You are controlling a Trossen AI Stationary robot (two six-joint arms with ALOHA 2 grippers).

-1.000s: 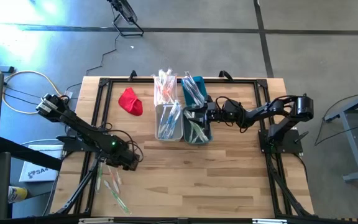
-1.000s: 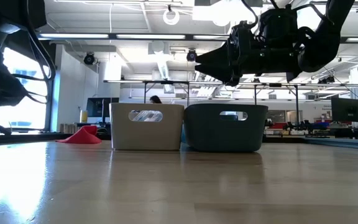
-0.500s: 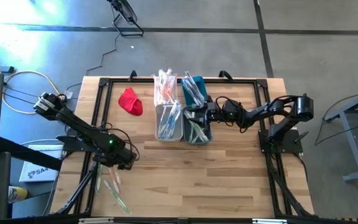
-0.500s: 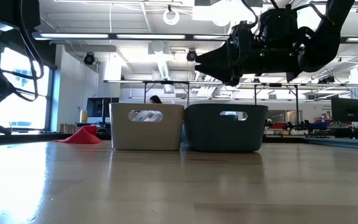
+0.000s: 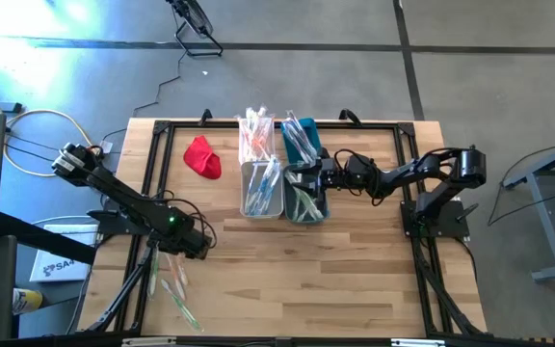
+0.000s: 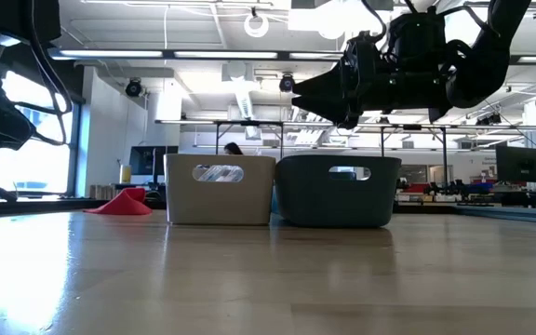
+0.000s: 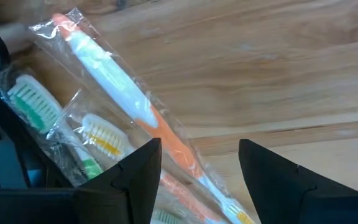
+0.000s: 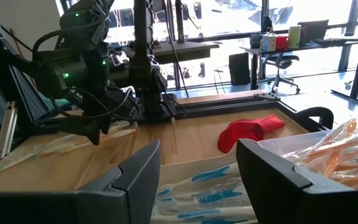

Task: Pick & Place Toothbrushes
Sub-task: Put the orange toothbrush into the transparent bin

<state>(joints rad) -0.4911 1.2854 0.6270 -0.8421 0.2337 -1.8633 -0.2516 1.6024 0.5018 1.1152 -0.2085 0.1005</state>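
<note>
Several wrapped toothbrushes (image 5: 173,287) lie on the table near its front left corner. My left gripper (image 5: 198,249) hangs open just above them, pointing down. In the left wrist view an orange-and-white toothbrush (image 7: 123,87) runs under the open fingers (image 7: 199,168), beside a green one (image 7: 30,102) and a yellow-bristled one (image 7: 101,134). My right gripper (image 5: 295,179) is open and level above the teal bin (image 5: 306,198), with nothing between its fingers (image 8: 199,177). Next to that bin stands the white bin (image 5: 260,188), which holds blue toothbrushes (image 8: 197,186).
More wrapped toothbrushes lie in two more bins behind these. A red cloth (image 5: 201,157) lies at the far left. A black frame (image 5: 152,145) runs along the table's edges. Bare wood (image 5: 355,280) fills the near right.
</note>
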